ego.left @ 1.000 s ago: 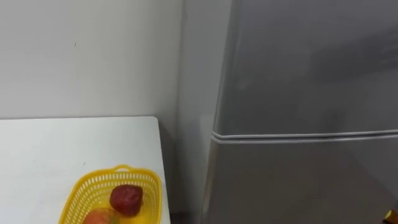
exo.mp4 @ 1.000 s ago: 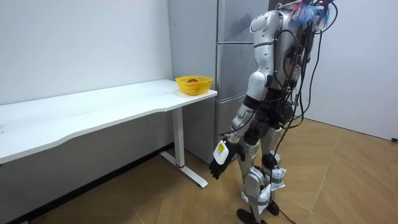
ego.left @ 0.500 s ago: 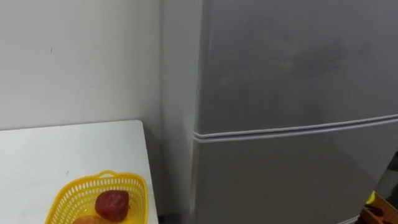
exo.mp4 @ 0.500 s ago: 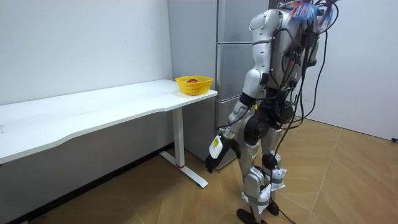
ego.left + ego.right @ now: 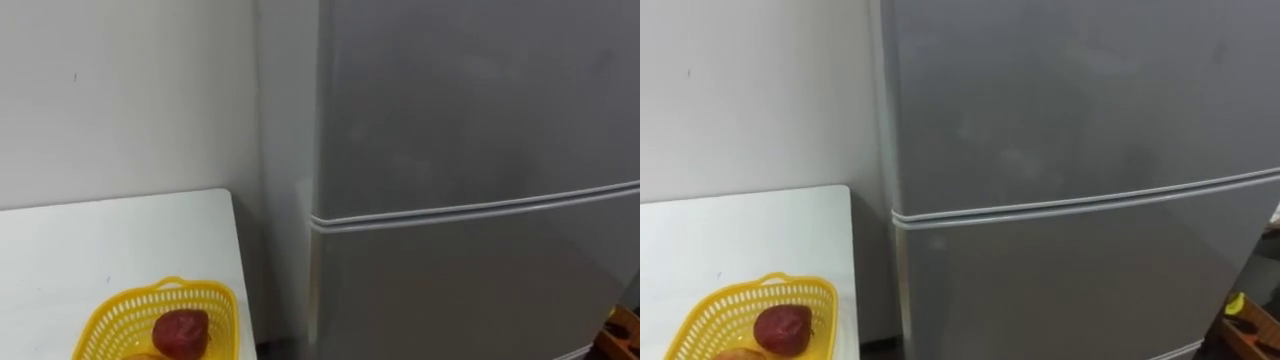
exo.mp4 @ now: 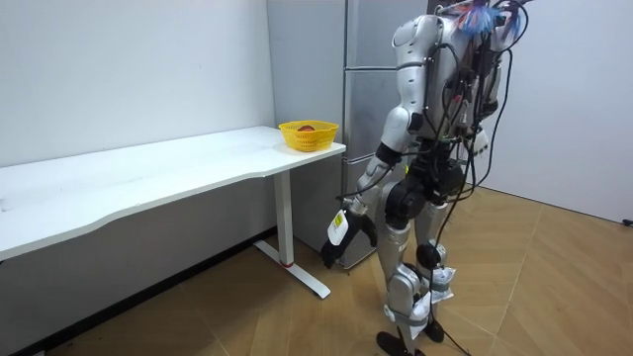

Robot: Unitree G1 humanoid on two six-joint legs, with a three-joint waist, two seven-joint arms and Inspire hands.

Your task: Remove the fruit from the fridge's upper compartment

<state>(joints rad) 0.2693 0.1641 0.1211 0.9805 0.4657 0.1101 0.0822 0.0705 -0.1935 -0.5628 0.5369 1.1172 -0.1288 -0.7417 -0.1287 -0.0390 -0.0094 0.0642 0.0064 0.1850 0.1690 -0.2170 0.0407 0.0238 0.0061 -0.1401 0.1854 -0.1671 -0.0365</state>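
Fingers of the left hand (image 6: 333,253) unreadable to us (too small), arm swung toward the table (image 6: 198,158); upper fridge door (image 5: 470,100) still shut, so we judge the item unreached inside.

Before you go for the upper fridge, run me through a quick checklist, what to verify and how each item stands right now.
1. Facing the fridge: ok, the upper fridge door and lower door lie straight ahead.
2. Upper door open: not ok, it is shut, as is the lower one.
3. Hand raised to the door: not ok, the left hand hangs low by the leg.
4. Where to grip the door: cannot tell.
5. Door's surroundings clear: ok, the yellow basket sits on the white table, to the fridge's left and apart from it.
6. What is inside to retrieve: cannot tell, hidden behind the shut door.
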